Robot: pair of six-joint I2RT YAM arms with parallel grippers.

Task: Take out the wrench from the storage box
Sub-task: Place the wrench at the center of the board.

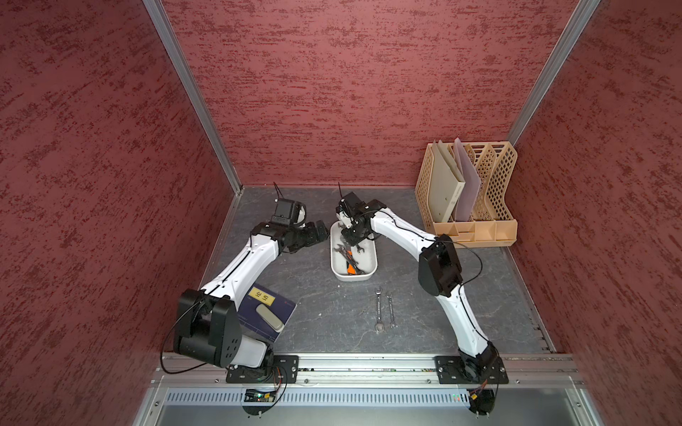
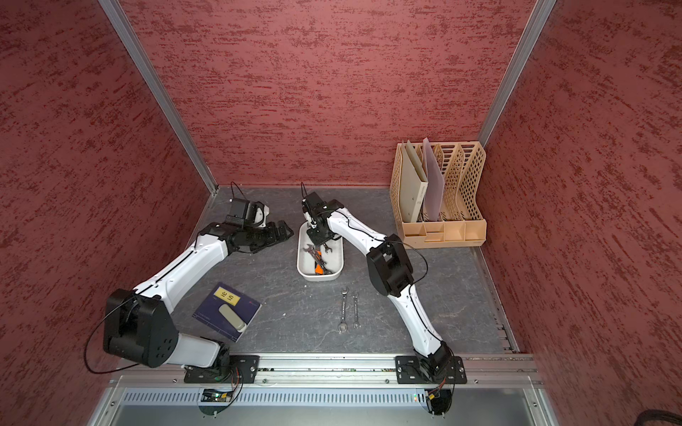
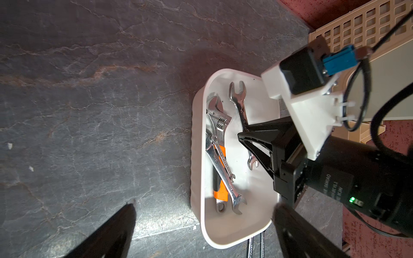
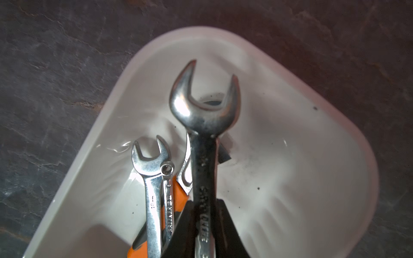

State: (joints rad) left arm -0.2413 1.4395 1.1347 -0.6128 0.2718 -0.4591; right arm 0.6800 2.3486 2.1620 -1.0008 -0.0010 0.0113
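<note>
**Right gripper clamps an open-end wrench inside the storage box**

The right gripper is clenched on the shank of an open-end wrench, one finger on each side of the steel bar. The wrench is inside the white storage box, at the end farthest from the robot's base, with its forked head over the box floor. Whether it is raised off the floor cannot be told.

Beside it in the box lie an adjustable wrench with an orange grip and a slimmer combination wrench crossed over it.

The left gripper hangs just beside the box on the left arm's side. Its jaws are spread wide and it grasps nothing; in the left wrist view its dark fingers frame the box.

Outside the box, just past its end nearest the base, two wrenches lie side by side on the dark stone-patterned tabletop. A beige lattice file rack stands well apart from the box on the right arm's side. A blue book lies well apart on the left arm's side.
</note>
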